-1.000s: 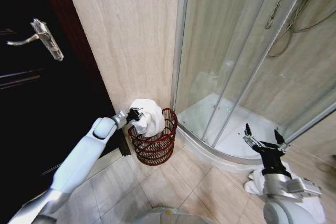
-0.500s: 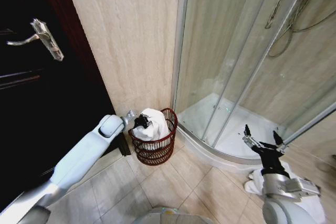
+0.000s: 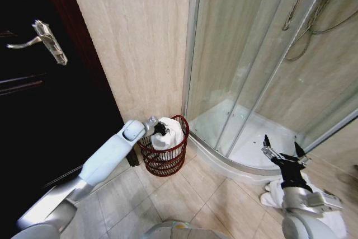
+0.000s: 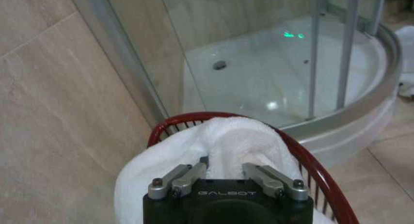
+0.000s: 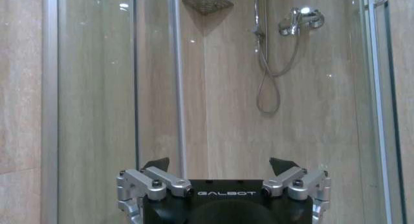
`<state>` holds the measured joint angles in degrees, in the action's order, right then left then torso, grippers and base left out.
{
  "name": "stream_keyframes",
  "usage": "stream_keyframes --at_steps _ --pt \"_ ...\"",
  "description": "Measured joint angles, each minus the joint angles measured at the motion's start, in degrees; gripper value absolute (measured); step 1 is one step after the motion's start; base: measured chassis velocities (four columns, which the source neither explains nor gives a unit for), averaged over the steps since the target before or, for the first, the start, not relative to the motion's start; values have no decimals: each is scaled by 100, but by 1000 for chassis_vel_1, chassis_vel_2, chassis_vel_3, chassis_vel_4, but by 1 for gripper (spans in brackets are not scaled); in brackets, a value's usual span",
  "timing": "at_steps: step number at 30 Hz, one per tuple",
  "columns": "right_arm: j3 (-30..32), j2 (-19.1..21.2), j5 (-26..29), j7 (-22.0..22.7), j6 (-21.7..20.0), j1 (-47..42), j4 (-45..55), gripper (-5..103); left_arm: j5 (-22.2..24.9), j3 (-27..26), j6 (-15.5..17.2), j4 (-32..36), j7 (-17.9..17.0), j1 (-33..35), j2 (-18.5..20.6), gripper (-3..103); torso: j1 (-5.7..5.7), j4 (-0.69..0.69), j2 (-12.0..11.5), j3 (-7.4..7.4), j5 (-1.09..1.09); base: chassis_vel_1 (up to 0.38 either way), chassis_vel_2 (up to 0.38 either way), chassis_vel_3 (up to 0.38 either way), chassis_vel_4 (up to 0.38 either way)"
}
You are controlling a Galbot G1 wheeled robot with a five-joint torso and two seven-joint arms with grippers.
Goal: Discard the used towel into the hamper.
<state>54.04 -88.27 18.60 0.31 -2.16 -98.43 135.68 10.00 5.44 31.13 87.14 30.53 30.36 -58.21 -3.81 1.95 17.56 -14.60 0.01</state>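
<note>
1. The towel is sitting bunched in the mouth of the hamper, its white bulk filling the opening and rising a little above the red rim. In the left wrist view the towel is draping over the near edge of the hamper.

2. The left gripper is reaching over the rim and easing its hold on a fold of that towel; its fingers are starting to open around the cloth.

3. The hamper is standing on the tiled floor against the beige wall, between the dark door and the glass shower stall.

4. The right gripper is hanging idle well off to the side near the shower tray, fingers spread wide and holding nothing. More white cloth is lying on the floor beneath that arm.

5. To my eye the risk is at the rim: the towel is riding high, so letting go here could leave it slumping over the edge and sliding out. The cloth could also be snagging on a fingertip and lifting back out. The hamper looks light, so a nudge from the arm could tip it.
</note>
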Motion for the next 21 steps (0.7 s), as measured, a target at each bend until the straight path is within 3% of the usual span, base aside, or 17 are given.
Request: stream_keyframes --at_steps 4,5,8,9,12,17,21 --pt "-1 -1 6 1 -11 57 -28 100 34 -28 252 117 -27 -39 -4 29 0 0 0 0 1 0 0 0 0" --pt "-1 -1 6 1 -11 57 -28 100 34 -28 252 117 -27 -39 -4 29 0 0 0 0 1 0 0 0 0" --pt "-22 -16 -3 3 -20 86 -41 100 35 -99 270 189 -40 8 24 45 0 1 0 0 0 0 0 0 0" --pt "-22 -16 -3 3 -20 86 -41 100 35 -99 270 189 -40 8 24 45 0 1 0 0 0 0 0 0 0" --pt "-31 -17 -8 31 -20 90 -43 100 35 -180 307 287 3 85 104 62 0 1 0 0 0 0 0 0 0" --pt "-32 -18 -8 59 -20 94 -42 100 33 -218 316 355 73 124 184 73 0 1 0 1 -1 0 0 0 0" --pt "-28 -20 -8 66 -18 83 -25 100 57 -297 314 458 151 187 278 88 0 1 0 1 -1 0 0 0 0"
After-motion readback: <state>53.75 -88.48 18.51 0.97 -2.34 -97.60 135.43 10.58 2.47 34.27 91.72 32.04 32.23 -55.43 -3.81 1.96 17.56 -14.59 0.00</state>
